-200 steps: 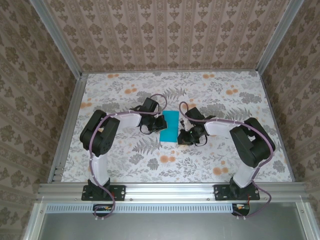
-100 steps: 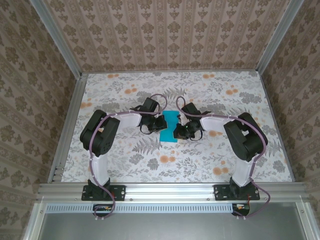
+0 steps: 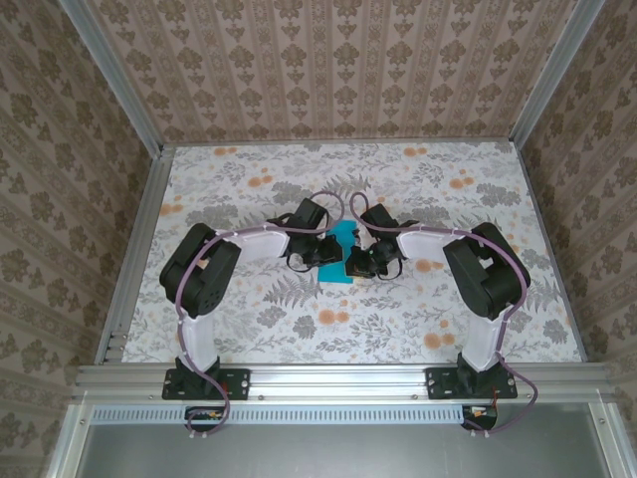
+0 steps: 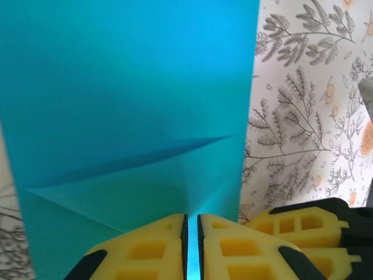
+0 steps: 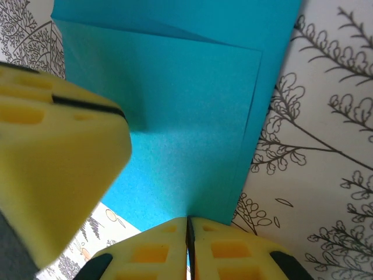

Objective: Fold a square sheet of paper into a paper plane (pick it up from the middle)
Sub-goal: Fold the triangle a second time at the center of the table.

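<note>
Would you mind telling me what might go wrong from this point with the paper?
The left gripper and right gripper are both over the square sheet of paper, and any pull apart once they grip it could tear it. They sit very close together over the sheet, so they might collide.

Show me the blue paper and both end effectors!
square sheet of paper (image 4: 128,87): left wrist view, its flat middle.
left end effector (image 4: 192,233): left wrist view, gap between yellow fingertips.
right end effector (image 5: 187,227): right wrist view, seam between yellow fingertips.
</note>
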Controlling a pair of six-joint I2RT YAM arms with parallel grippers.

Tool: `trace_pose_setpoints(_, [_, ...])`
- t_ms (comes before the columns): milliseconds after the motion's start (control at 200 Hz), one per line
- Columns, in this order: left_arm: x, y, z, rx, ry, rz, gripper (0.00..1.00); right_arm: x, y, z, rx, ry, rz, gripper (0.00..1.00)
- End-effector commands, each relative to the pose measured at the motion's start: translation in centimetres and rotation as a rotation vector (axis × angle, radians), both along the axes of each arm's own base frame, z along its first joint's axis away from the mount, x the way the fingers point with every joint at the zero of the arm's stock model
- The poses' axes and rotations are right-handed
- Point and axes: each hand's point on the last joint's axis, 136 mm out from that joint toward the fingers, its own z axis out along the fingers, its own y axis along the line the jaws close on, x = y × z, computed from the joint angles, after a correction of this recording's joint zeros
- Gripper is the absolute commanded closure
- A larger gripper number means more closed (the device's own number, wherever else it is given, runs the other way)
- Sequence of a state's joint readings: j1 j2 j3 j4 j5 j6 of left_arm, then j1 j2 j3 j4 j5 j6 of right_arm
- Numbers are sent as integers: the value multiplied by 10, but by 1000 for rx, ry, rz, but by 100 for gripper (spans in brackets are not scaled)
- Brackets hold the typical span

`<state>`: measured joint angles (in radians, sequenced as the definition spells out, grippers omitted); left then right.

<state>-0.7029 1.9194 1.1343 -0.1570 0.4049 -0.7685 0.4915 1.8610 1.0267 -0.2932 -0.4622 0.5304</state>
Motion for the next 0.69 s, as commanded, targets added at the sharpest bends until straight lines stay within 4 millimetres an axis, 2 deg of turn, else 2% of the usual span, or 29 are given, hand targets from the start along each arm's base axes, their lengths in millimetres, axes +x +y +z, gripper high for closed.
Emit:
trace_pose_setpoints(0, [-2,-1,3,-19,17,22,89,-11,-17,-25,-114,59,-21,90])
trace_pose_setpoints(175, [-9,0,-13,-6,62,30,90,-11,-18,-24,-117,60,-20,90])
trace_pose_setpoints(470, [-5,20,-38,68,96,83,91,-20,-30,-33,-177,82,-9,90])
trace_pose_setpoints(690, [11,38,-37,90,75,119,91,-29,-38,-39,-211,99,3,90])
